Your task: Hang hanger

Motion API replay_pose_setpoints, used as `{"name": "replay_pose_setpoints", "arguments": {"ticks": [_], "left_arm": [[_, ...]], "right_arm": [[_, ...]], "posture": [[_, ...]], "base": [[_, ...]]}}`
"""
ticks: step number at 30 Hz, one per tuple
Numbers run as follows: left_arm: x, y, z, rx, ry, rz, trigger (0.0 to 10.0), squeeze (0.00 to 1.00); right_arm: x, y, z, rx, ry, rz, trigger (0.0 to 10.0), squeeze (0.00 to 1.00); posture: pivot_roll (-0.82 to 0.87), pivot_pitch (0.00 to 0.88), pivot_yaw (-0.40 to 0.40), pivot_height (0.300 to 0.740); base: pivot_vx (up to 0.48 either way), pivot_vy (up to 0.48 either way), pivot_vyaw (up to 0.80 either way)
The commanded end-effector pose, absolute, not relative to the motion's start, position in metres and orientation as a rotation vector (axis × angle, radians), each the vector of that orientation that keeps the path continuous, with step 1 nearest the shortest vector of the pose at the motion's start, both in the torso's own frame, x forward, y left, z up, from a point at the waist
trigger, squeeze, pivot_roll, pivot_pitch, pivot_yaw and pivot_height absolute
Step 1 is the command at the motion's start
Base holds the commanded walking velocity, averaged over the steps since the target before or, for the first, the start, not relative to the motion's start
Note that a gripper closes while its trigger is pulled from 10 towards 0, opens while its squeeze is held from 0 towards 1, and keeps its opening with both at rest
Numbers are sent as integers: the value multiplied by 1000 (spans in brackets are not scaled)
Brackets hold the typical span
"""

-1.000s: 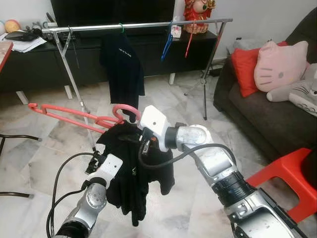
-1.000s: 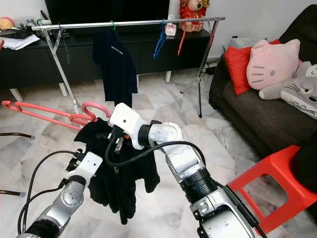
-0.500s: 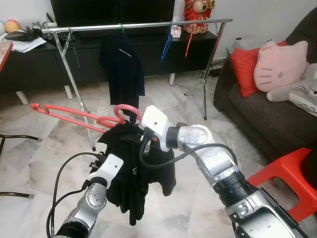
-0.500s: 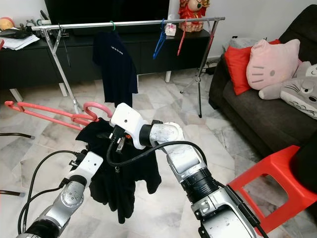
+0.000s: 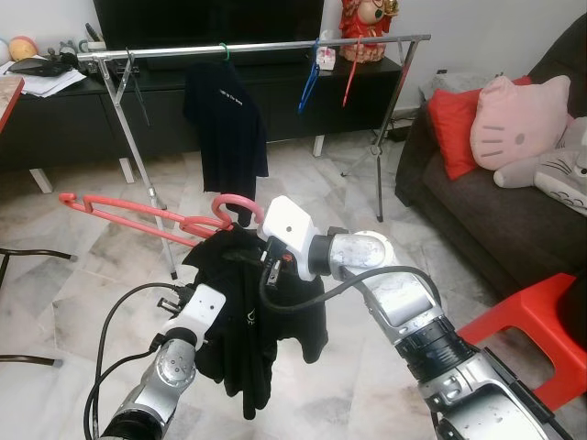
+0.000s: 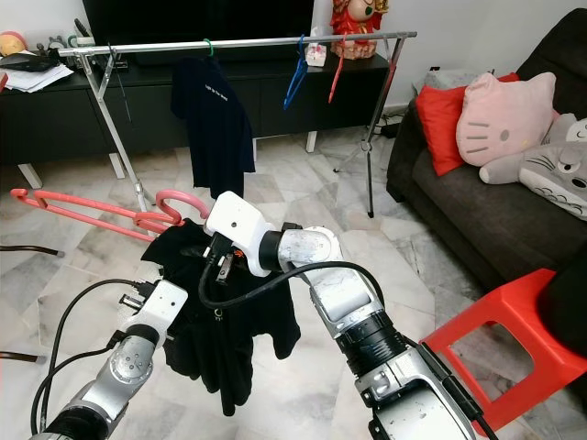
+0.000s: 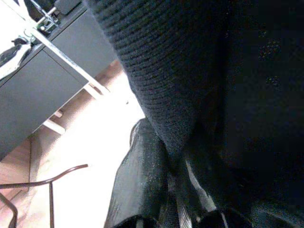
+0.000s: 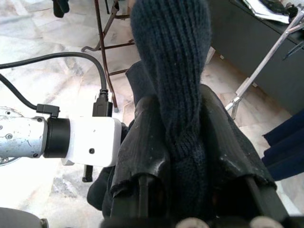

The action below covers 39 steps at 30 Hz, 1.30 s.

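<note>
A dark sofa (image 5: 514,211) with a red cushion (image 5: 449,124) and a pink cat pillow (image 5: 518,119) fills the scene from 2 to 4 o'clock, and a red stool (image 5: 537,330) sits just below it. A metal clothes rack (image 5: 266,46) spans 10 to 1 o'clock in front of a black TV desk (image 5: 55,119); a dark T-shirt (image 5: 227,124) hangs from it, with a blue hanger (image 5: 308,82) and a red hanger (image 5: 350,78) alongside. At centre, a black knit garment (image 5: 248,321) drapes from a pink hanger (image 5: 147,215) whose arm reaches toward 9 o'clock. The right end effector (image 8: 183,137) is clenched on the garment's knit fold; the left end effector (image 7: 173,175) grasps the same cloth, at 7 o'clock.
</note>
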State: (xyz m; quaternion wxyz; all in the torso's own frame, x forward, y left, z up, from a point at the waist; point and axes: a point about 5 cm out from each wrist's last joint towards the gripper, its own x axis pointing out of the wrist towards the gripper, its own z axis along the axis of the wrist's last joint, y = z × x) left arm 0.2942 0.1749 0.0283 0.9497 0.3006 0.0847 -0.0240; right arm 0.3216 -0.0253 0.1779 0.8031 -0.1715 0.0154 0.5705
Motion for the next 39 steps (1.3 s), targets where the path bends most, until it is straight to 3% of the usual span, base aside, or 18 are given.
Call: {"name": "replay_pose_setpoints", "arguments": {"ticks": [1,4,10,13,14,15,16,31,39], "left_arm": [[292,175,25,602,191,-54,0,0],[292,178,24,580,200,-40,0,0],[284,205,18,443,288,72,0,0],[282,209,16,404,306,99,0,0],[281,209,15,387,313,105,3843,0],[281,210,14,375,318,108,3843,0],[280,210,14,364,322,109,10000,0],[281,212,16,305,329,84,10000,0],[282,214,17,312,335,76,10000,0]], "right_arm": [[319,-25,187,-379,-11,1228,0,0],[320,-29,187,-400,-11,1225,0,0],[331,-92,163,-550,125,1087,0,0],[333,-109,161,-563,149,1046,0,0],[334,-117,161,-566,162,1024,0,0],[335,-122,160,-570,170,1009,0,0],[336,-128,159,-577,179,993,0,0],[326,-179,144,-616,250,1002,0,0],[316,-214,134,-846,400,1023,0,0]], "posture": [[-92,0,-97,740],[-92,0,-99,740],[-89,0,-103,740],[-89,0,-103,740],[-94,0,-99,740],[-94,0,-99,740],[-96,0,-95,740],[-87,0,-89,740],[-93,0,-82,740]], "base": [[0,0,0],[0,0,0],[0,0,0],[0,0,0],[0,0,0],[0,0,0],[0,0,0],[0,0,0],[0,0,0]]}}
